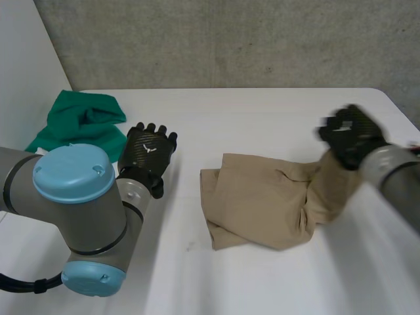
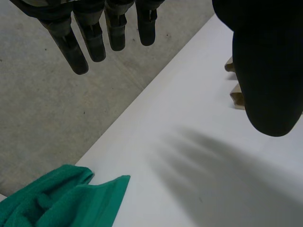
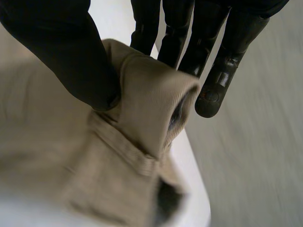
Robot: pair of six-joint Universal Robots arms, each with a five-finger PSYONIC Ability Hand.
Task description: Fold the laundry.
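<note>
The tan cloth [image 1: 262, 203] lies crumpled a bit right of the middle of the table [image 1: 249, 111], w/ one part folded over itself on the side toward the left arm. Its right end is lifted off the surface, and the right hand [image 1: 351, 134] grasps it there. In the right wrist view the thumb [image 3: 61, 52] presses a thick hem against the fingers [image 3: 213, 90], so the pinch looks firm. The left hand [image 1: 149, 152] hovers above bare table, btw. the tan cloth and a green cloth [image 1: 82, 125] bunched at the far left corner. Its fingers [image 2: 94, 42] are straight and relaxed and hold nothing.

I judge the step in hand is to pull the tan cloth flat before a real fold, i.e. the task is at an early stage. To do it well, the right hand should pull its end outward and low, not high; otherwise the rest drags and bunches more. The left hand is free, so better to bring it to the opposite edge and press there as an anchor. W/o this the whole cloth will probably slide. The thick hem may slip from the pinch if pulled fast, so go slow. The green cloth is well apart, so no need to touch it now.
</note>
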